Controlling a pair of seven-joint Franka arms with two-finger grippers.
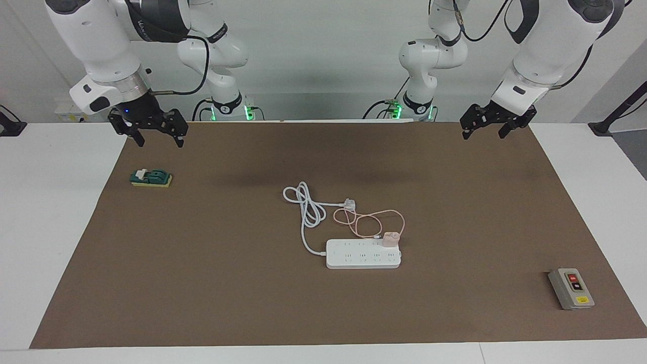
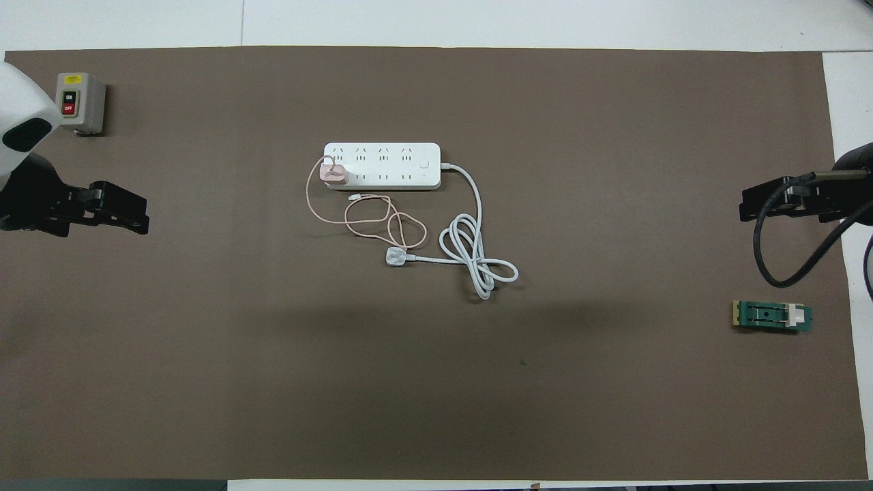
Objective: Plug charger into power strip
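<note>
small pale pink cube charger point(image 1: 390, 238) seated on long white power strip point(image 1: 363, 258), frame centre | light, rigid, side-grip | left gripper point(image 1: 488, 126), right gripper point(image 1: 150, 132): wide, empty

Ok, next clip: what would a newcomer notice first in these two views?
The white power strip in the middle of the brown mat, with the small pink charger sitting on its end toward the left arm and cables looped nearer the robots. Then the two grippers, left gripper and right gripper, both raised and open over the mat's left and right sides, holding nothing.
</note>
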